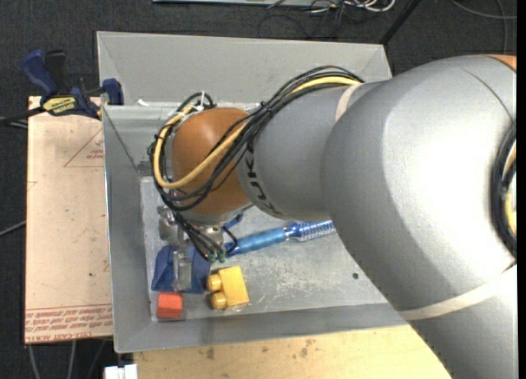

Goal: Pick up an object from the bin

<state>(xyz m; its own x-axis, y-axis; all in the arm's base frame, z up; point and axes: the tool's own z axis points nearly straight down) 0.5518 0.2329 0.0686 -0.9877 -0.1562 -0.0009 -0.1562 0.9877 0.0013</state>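
My gripper (182, 269) hangs low in the bin's front left corner, under the arm's orange dome. It stands right over a dark blue soft-looking thing (163, 271) that lies on the bin floor; whether it touches that thing I cannot tell. A small orange-red block (169, 307) lies just in front of it by the front wall. To its right sits a yellow blocky toy (228, 288). A blue long-handled brush (265, 239) lies slanted behind that, reaching off to the right.
The bin's left wall and front wall are close to the gripper. The thick grey arm covers the right and middle of the bin. Bare grey floor shows right of the yellow toy.
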